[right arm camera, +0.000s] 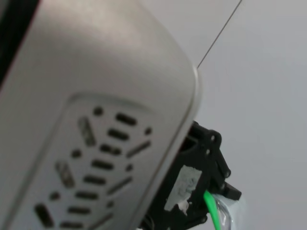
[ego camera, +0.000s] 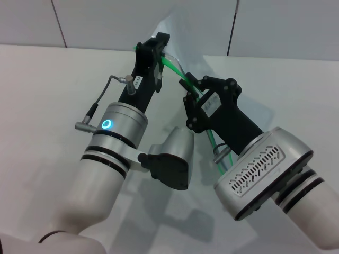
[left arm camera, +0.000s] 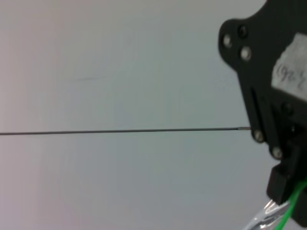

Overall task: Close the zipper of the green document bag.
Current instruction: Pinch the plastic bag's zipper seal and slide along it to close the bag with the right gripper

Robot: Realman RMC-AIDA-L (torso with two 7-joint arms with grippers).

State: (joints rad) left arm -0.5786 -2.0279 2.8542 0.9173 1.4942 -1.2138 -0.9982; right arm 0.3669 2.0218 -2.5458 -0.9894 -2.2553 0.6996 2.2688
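Two grippers hold the green document bag (ego camera: 168, 24) aloft in the head view: left gripper (ego camera: 156, 45) clamped on the zipper's (ego camera: 177, 74) far end, right gripper (ego camera: 192, 98) clamped nearer along it.

Left wrist view: green strip beneath black fingers.

Right wrist view: likewise.

Closing seems underway; next, the right draws along the strip.

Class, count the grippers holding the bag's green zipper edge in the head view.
2. The left gripper grips the zipper at its far upper end; the right gripper clamps it lower, nearer the robot.
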